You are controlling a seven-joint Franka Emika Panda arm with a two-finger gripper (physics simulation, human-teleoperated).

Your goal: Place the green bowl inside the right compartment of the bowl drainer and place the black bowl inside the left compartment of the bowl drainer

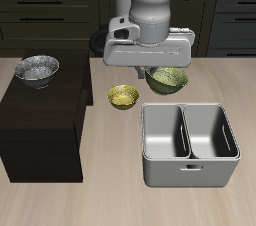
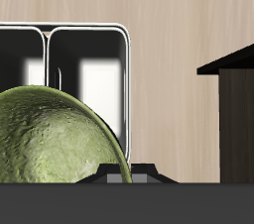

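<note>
Exterior view: gripper (image 1: 158,70) carries the small glossy olive-green bowl (image 1: 167,79) clear of the table, just behind the grey metal two-compartment bowl drainer (image 1: 189,169) near the table's front edge. Finger state is hidden by the hand. The silvery speckled black bowl (image 1: 36,69) sits on the dark cabinet (image 1: 40,120); the yellow bowl (image 1: 123,96) is on the table. Best to centre the bowl over the right compartment before lowering.

Wrist view: green bowl (image 2: 55,139) rim pinched, tilted; both drainer (image 2: 124,32) compartments are empty, which the other view only suggests.

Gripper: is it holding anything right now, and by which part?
The gripper holds the green bowl by its rim, lifted off the table.
</note>
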